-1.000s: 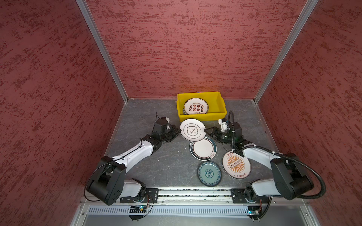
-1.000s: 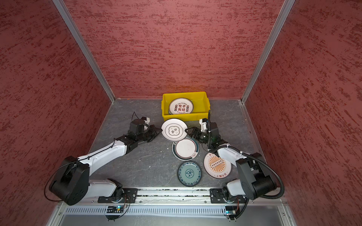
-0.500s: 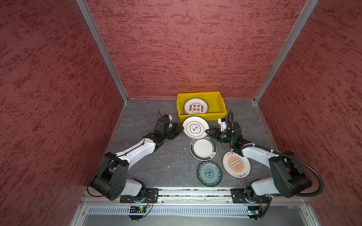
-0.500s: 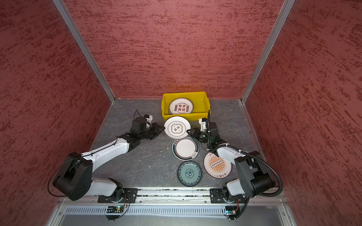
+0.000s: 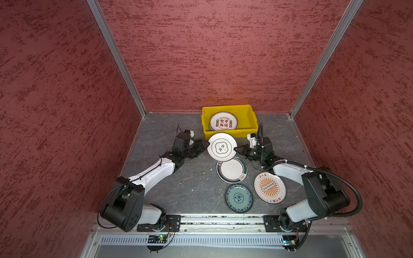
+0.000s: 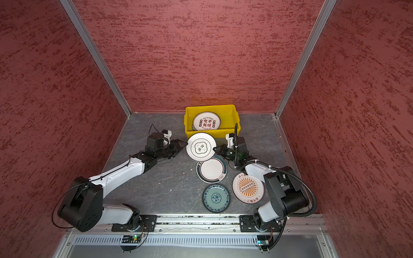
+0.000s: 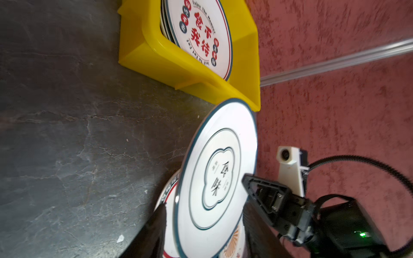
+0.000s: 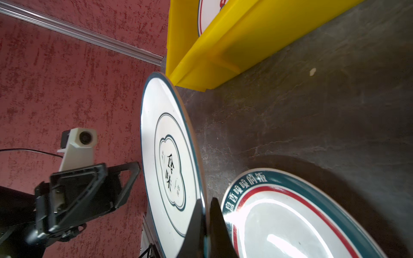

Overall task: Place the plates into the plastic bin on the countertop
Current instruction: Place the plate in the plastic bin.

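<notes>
Right wrist view: right fingers clenched on white plate rim, bottom centre; left fingers released, clear at left, likely so right alone lifts plate into bin.

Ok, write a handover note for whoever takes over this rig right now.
Right gripper: shut on the rim of the white round plate with the dark clover emblem, raised near the yellow plastic bin.
Left gripper: open, fingers either side of that plate's opposite edge.
Done: red-lettered white plate tops a stack in the bin.
To do: held plate, plus three on the grey stone countertop: teal-and-red-rimmed white plate, orange sunburst plate, small teal patterned plate.
</notes>
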Robot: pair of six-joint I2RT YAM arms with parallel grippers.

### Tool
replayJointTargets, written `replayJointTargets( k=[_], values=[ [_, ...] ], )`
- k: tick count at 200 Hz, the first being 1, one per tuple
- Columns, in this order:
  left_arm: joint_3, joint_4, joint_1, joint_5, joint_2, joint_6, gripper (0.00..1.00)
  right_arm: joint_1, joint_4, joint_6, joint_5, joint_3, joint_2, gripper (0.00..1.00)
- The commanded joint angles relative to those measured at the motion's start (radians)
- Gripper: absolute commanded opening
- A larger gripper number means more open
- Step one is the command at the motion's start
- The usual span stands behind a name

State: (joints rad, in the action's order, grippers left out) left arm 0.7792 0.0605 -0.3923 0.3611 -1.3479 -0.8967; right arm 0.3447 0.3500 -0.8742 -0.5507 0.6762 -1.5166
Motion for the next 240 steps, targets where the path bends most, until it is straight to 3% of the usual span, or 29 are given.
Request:
replayJointTargets(
  k=[1, 13, 44, 95, 168, 240],
  values=[
    [-0.024, -0.006, 0.049, 0.009, 0.063, 0.019, 0.77, 0.005, -0.033, 0.058, 0.033, 0.074, -0.002, 0.00],
    [-0.043, -0.014, 0.075, 0.013, 0.094, 0.033, 0.87, 0.002, -0.059, 0.071, 0.049, 0.102, -0.008, 0.00],
    [-0.052, -0.130, 0.109, -0.060, 0.196, 0.126, 1.00, -0.015, -0.152, 0.123, 0.084, 0.188, -0.017, 0.00],
    [-0.100, -0.194, 0.165, -0.124, 0.315, 0.207, 0.99, -0.058, -0.301, 0.202, 0.245, 0.374, -0.066, 0.00],
    [-0.163, -0.161, 0.199, -0.077, 0.343, 0.186, 0.99, -0.079, -0.402, 0.230, 0.328, 0.722, -0.323, 0.00],
    [-0.193, -0.162, 0.205, -0.086, 0.369, 0.180, 0.99, -0.084, -0.413, 0.201, 0.367, 0.884, -0.498, 0.00]
  ],
)
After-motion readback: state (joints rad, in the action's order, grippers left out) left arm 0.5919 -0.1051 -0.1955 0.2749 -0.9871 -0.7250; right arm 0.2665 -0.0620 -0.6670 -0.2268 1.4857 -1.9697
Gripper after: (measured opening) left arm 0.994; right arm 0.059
